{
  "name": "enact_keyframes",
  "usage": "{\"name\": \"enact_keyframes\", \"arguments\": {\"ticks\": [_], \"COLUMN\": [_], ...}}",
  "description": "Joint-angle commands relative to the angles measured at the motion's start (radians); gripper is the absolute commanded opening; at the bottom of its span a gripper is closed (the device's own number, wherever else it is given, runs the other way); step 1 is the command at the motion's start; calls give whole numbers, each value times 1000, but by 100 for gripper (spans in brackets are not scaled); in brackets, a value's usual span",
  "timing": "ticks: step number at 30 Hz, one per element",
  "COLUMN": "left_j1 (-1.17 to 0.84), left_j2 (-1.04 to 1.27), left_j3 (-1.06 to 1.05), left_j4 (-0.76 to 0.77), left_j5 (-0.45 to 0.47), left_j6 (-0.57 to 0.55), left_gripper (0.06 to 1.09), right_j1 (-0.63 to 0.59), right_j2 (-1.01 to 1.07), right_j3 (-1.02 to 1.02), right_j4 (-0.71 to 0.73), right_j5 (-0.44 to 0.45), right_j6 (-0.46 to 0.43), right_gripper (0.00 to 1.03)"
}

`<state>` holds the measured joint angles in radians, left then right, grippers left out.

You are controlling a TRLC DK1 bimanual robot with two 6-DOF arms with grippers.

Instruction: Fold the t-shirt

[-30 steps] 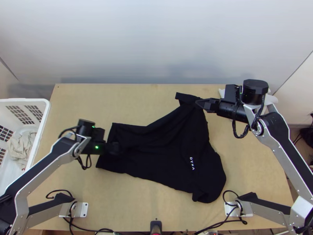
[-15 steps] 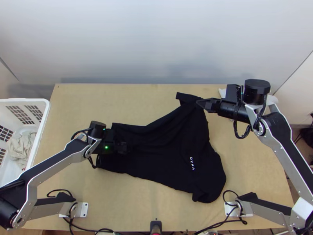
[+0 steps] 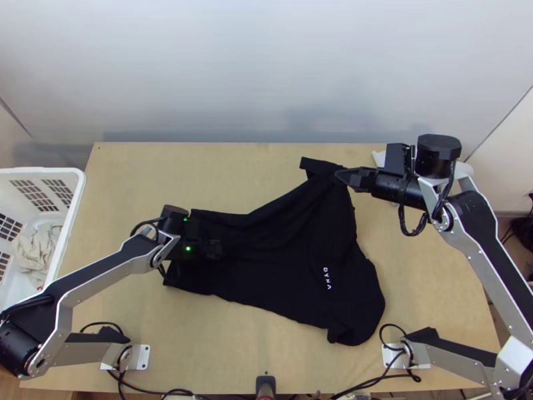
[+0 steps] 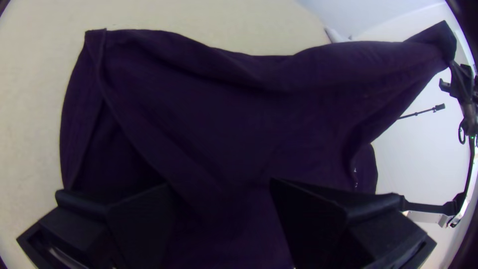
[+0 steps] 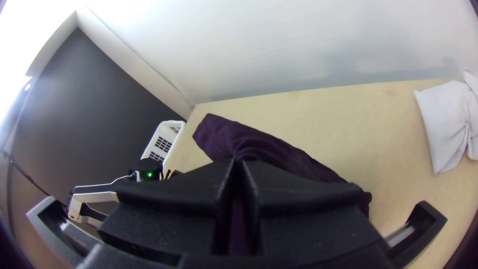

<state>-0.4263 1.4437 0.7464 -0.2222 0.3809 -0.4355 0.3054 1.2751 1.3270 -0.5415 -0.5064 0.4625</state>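
The black left hand [image 4: 220, 184] is wide open, pinching nothing, over the black cloth t-shirt [image 3: 280, 247] on the light wooden table [image 3: 153, 180]. It should pinch the edge softly. The black right hand [image 3: 338, 175] is squeezed on the shirt by a sleeve [image 3: 313, 163]; grip tight. Mind the white plastic basket [image 3: 79, 179] at left and white cloth [image 5: 444, 117] at right.

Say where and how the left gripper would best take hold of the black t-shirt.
Probably by the t-shirt's far-left corner, coming from above with the open left gripper straddling its edge. That corner makes a clear point against bare table, whereas the far edge slopes up toward the right gripper, shut on the cloth.
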Motion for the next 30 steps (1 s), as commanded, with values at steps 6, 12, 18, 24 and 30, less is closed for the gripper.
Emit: {"name": "enact_keyframes", "arguments": {"ticks": [6, 12, 18, 24, 30], "left_j1": [-35, 21, 152, 333, 512], "left_j2": [60, 49, -97, -252, -312], "left_j3": [-18, 8, 87, 243, 400], "left_j4": [90, 106, -17, -172, -215], "left_j5": [142, -22, -73, -48, 12], "left_j6": [-45, -23, 30, 118, 109], "left_gripper": [20, 9, 9, 9, 9], "right_j1": [-3, -11, -25, -84, -94], "right_j2": [0, -17, -43, -72, -106], "right_j3": [1, -17, -40, 40, 140], "right_j4": [-12, -12, -14, -21, -3], "right_j5": [0, 0, 0, 8, 210], "right_j6": [-10, -12, -15, -2, -55], "right_gripper": [3, 3, 3, 3, 3]}}
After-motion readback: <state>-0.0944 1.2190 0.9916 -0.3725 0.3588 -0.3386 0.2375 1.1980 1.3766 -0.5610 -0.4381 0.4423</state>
